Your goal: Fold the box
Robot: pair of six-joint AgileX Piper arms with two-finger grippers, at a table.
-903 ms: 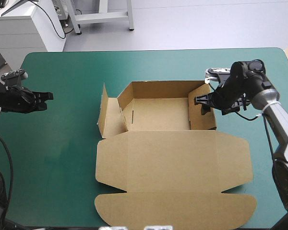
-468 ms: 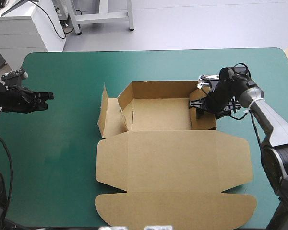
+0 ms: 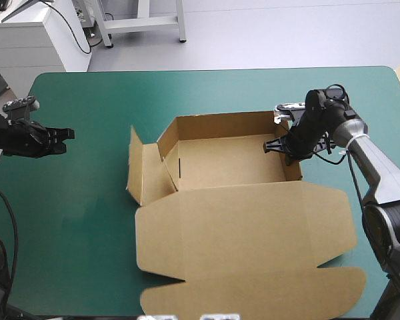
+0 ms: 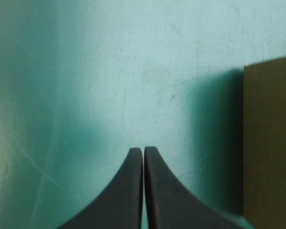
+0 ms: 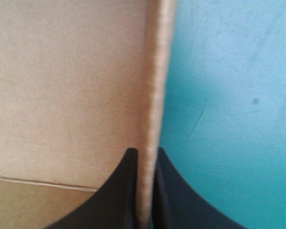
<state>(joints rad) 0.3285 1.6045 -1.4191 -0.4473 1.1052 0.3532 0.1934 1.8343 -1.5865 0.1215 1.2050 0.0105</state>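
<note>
Right black-fingered gripper [image 3: 281, 144] now pinches the brown cardboard box [image 3: 240, 220] by its right wall; left gripper [image 3: 65, 134] pressed together.

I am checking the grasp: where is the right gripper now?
High view: the right gripper is on the table's right side, its jaws shut on the box's right wall.

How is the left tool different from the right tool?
The left tool holds nothing; the right tool pinches the right wall of the box. The left tool sits over bare teal-green cover, apart from the box; the right tool is at the box. Both have black fingers pressed together.
</note>
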